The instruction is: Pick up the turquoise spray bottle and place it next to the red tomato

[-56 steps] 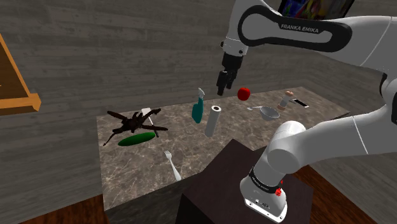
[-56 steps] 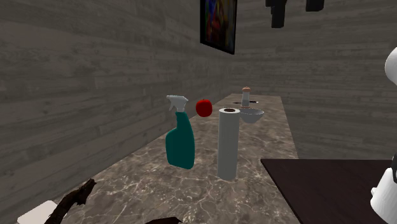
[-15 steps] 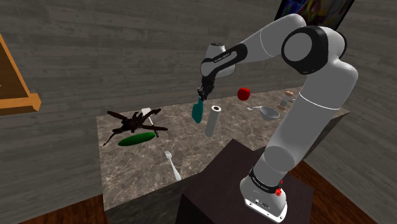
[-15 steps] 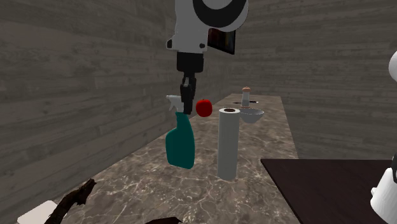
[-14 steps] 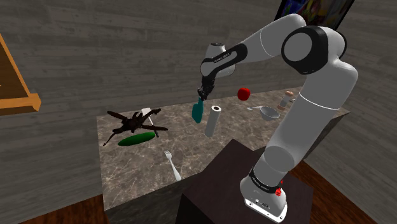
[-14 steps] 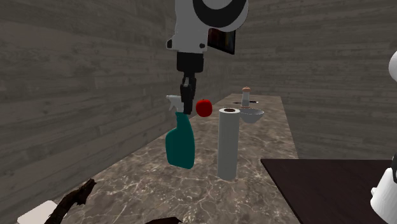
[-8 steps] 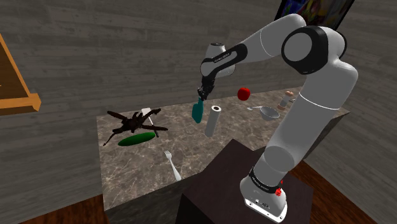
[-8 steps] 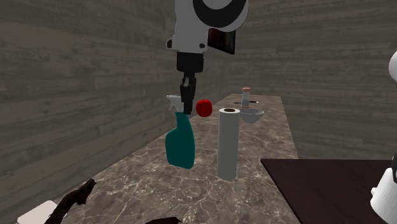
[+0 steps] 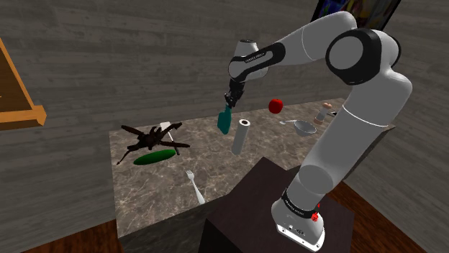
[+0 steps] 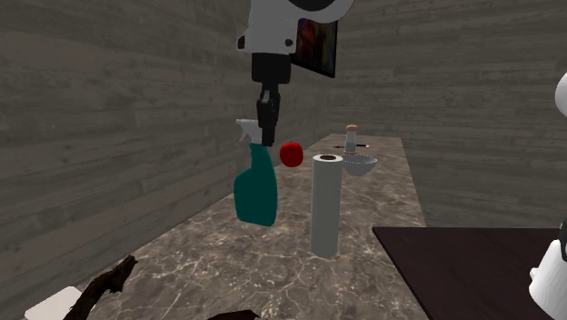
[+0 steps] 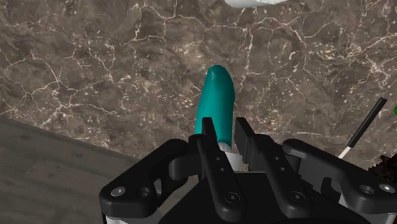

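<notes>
Spanning the scene is a dark brown, white-veined marble countertop [image 9: 158,194] set against a grey plank wall. Over it reaches my white arm with dark joints [image 9: 360,65], bending down from high up toward the wall side of the counter.

Next in size is a tall pale grey cylinder [image 10: 326,205], standing upright on the marble near my load.

My load is the teal spray bottle [image 10: 256,186]. It hangs upright below my wrist, near the wall, its base apparently just clear of the marble.

Farther along the counter sits the round red tomato [image 9: 275,106], apart from the bottle, with open marble around it.

Smallest is my black two-finger claw [image 11: 224,130]. Its fingers are closed narrowly on the bottle's pale trigger head, one finger on each side.

The step in hand, as I judge it, is the carry. To do it well I should:
- keep the bottle hanging plumb so it does not swing in my grip;
- hold enough height to pass the cylinder without brushing it;
- lower onto bare marble just beside the tomato, not touching it, before I let go.
</notes>
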`<action>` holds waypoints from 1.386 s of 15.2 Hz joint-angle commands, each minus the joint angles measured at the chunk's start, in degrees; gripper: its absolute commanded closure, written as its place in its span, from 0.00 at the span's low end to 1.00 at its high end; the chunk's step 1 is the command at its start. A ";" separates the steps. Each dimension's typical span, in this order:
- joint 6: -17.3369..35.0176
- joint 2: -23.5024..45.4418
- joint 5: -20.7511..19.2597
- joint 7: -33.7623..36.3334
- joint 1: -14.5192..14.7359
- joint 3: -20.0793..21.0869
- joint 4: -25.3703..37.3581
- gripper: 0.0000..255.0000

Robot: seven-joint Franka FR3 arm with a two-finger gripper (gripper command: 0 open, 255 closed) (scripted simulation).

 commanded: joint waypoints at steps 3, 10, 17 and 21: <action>-3.11 -1.47 -0.22 0.02 0.06 0.09 1.66 1.00; -8.47 -3.52 -0.45 -0.04 0.15 0.28 5.00 1.00; -13.82 -4.96 -0.53 -0.21 0.25 0.47 8.94 1.00; -16.87 -5.51 -0.52 -0.35 0.31 0.58 11.46 1.00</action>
